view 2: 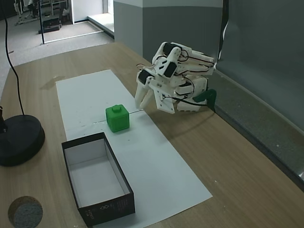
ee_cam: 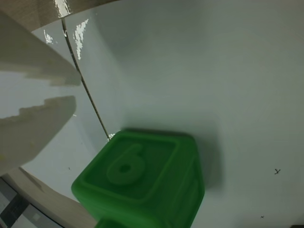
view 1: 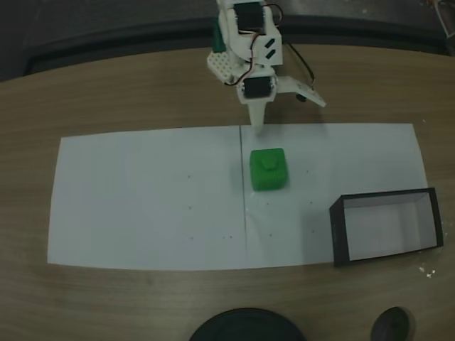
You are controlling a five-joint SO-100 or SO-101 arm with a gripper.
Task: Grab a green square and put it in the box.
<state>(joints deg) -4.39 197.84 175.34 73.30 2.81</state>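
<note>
Green square (view 1: 268, 169) sits on the white paper (view 1: 142, 206) beside its centre line, well apart from the box (view 1: 387, 226), free for approach. Hand (view 1: 274, 114) hovers just behind it, jaws spread wide and empty, apparently lining up to straddle the block.

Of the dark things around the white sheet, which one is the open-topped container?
The box: rectangular, thin black walls around a pale floor, sitting on the sheet. The other dark thing, a round black base, is a solid disc on bare wood.
</note>
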